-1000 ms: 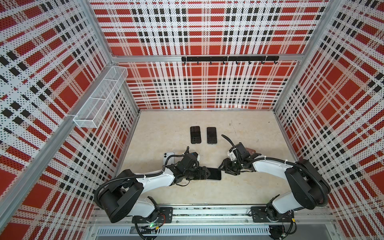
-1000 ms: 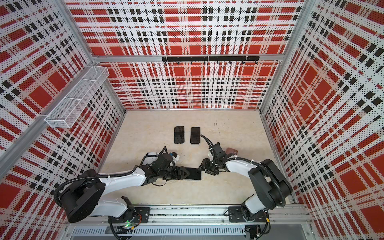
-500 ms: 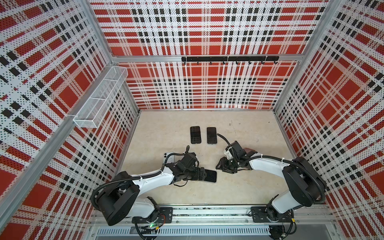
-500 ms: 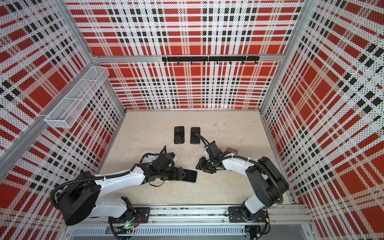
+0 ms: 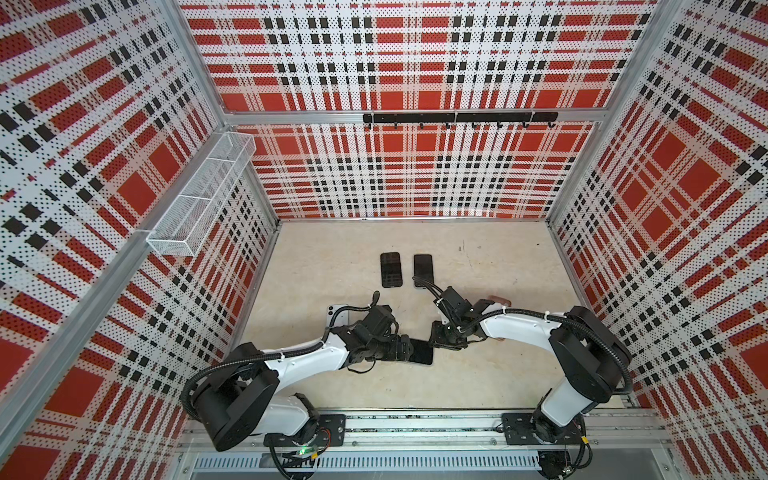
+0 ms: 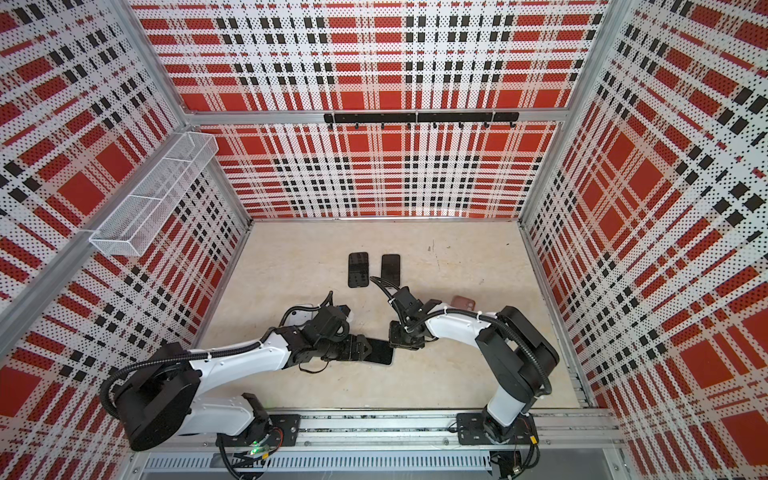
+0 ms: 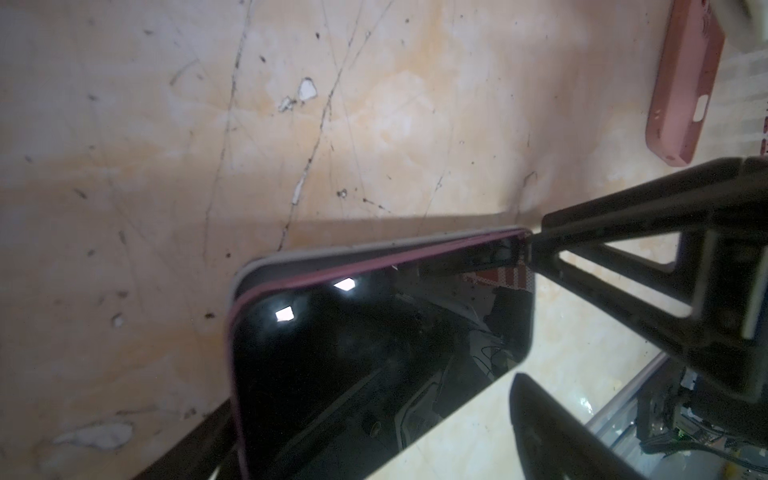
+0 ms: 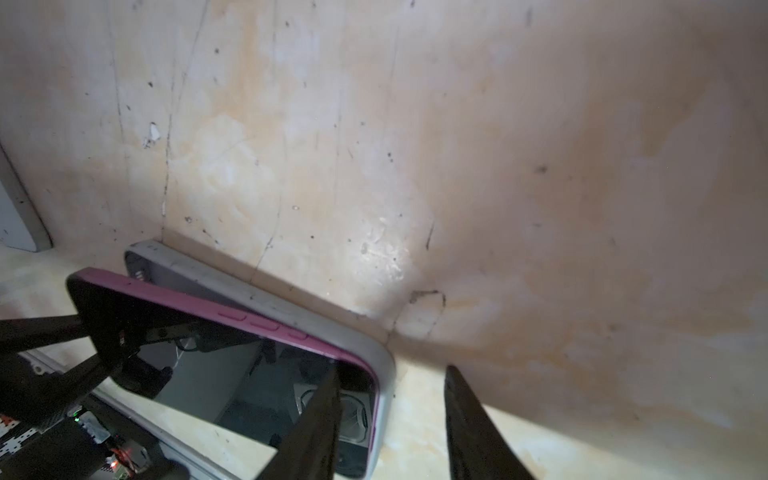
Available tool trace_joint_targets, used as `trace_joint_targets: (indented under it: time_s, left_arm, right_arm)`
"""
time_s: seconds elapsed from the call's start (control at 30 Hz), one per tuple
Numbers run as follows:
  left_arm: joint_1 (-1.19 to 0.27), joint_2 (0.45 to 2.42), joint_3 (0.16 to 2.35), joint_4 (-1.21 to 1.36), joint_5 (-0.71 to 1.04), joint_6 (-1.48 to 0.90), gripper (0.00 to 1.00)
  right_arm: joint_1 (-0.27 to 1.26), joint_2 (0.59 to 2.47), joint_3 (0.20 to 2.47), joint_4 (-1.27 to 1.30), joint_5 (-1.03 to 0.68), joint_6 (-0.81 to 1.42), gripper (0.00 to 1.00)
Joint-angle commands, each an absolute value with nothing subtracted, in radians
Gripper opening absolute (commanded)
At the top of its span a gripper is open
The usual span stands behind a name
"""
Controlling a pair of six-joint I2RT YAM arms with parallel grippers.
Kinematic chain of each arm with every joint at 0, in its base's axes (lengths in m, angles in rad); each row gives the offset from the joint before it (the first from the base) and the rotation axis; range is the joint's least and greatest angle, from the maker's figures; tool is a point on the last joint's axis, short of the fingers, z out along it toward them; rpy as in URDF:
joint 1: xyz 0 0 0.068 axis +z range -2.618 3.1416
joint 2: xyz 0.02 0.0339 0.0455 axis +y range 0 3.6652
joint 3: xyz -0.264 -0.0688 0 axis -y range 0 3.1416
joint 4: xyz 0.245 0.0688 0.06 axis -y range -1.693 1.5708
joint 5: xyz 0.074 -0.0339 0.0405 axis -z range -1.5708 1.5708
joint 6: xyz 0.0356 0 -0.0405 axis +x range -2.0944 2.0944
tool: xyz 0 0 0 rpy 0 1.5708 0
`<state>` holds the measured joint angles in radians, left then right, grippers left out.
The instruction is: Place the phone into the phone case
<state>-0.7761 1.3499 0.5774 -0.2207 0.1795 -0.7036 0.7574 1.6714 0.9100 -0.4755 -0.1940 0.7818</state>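
Note:
The phone (image 5: 422, 352) has a black screen and a magenta edge, and lies tilted in a grey phone case (image 8: 266, 307) on the floor. One long side of the phone (image 8: 232, 374) stands up out of the case, while the end near my right gripper sits inside the rim. My left gripper (image 5: 405, 349) (image 7: 374, 419) is open, with its fingers on either side of the phone's other end. My right gripper (image 5: 442, 338) (image 8: 392, 374) is open and straddles the case's end. One finger is over the screen and the other is outside the rim.
Two black phones (image 5: 390, 269) (image 5: 423, 270) lie side by side further back. A pink case (image 5: 498, 300) (image 7: 685, 83) lies behind my right arm, and a white device (image 5: 337, 313) behind my left arm. A wire basket (image 5: 199, 199) hangs on the left wall.
The phone and my left gripper have shifted slightly left. My right gripper has moved left onto the phone's end, and its jaws have narrowed.

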Motion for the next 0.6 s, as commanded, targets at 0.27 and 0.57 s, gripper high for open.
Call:
trace_joint_targets:
  time_s: [0.27, 0.57]
  left_arm:
    - [-0.785, 1.278, 0.63, -0.322, 0.094, -0.688, 0.99]
    - [-0.8, 1.246, 0.673, -0.381, -0.002, -0.684, 0.99]
  right_arm:
    - [0.765, 1.707, 0.907, -0.529, -0.094, 0.793, 0.41]
    - [0.764, 1.667, 0.879, -0.48, -0.108, 0.798, 0.4]
